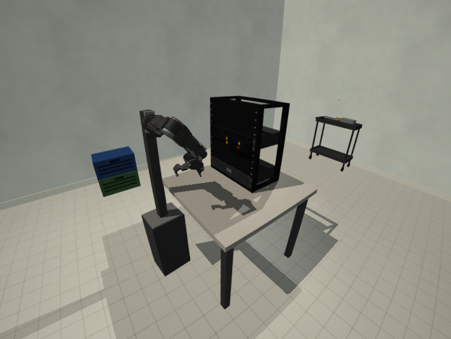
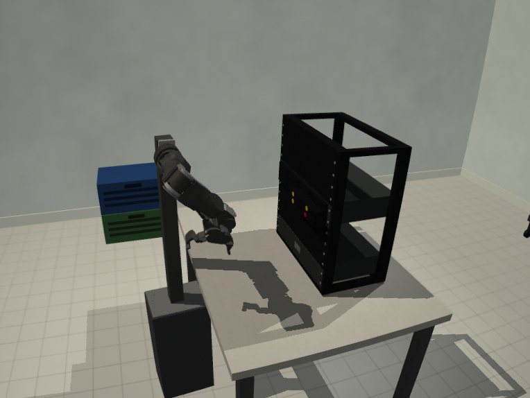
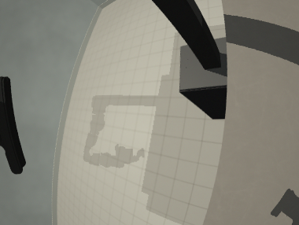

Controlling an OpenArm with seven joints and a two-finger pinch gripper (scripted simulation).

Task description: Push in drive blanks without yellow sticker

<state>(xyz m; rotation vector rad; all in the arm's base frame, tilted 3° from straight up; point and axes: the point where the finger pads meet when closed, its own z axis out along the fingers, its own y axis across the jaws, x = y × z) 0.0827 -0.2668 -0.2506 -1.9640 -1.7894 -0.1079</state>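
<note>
gripper (image 2: 209, 243) is seen released above table (image 2: 343, 338), apart from rack (image 2: 398, 205); 3 yellow, 1 red sticker (image 2: 304, 214) missed by wrist view.

Even bright light; hard shadows on table (image 1: 233, 233); wrist view fisheye-warped.
</note>
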